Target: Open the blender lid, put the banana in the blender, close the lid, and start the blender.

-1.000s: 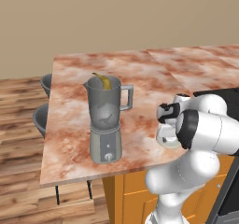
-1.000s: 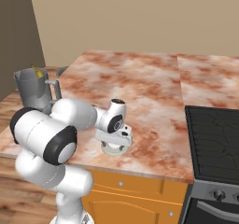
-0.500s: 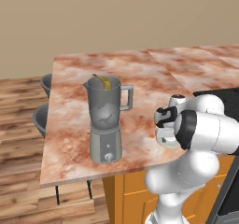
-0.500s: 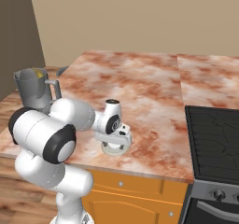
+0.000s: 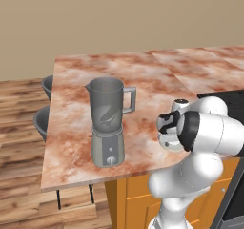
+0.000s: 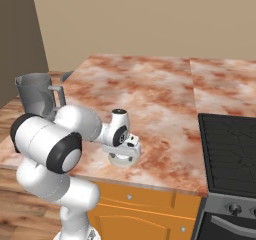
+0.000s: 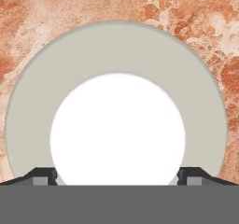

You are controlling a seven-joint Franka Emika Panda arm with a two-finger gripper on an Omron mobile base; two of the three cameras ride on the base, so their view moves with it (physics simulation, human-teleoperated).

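- Your gripper (image 6: 125,154) sits low over the blender lid (image 6: 123,159), which lies flat on the counter (image 6: 160,99) near its front edge, well apart from the blender (image 6: 37,95) in the right base view
- In the hand view you look straight down on the blender lid (image 7: 116,111): a whitish-grey ring around a bright raised centre disc, with marbled reddish counter (image 7: 42,13) around it
- That same view gives you the fingertips (image 7: 43,175): one dark tip on each side of the centre disc, spread about as wide as the disc; whether they press on it you cannot tell
- From the left base view the forearm covers most of the hand, so you get only the gripper (image 5: 167,138) from behind, low over the counter (image 5: 143,75) to the right of the blender (image 5: 109,120)
- Both base views show you that the jar's mouth is open, with no cap on it, and the handle points right; only the left one shows that the silver base carries a small round knob on its front
- Something pale shows faintly through the translucent jar wall in the left base view; you cannot tell what it is
- Both base views show you the dark stove (image 6: 227,154) at the counter's right end, and the orange cabinet fronts (image 6: 145,209) below the counter edge
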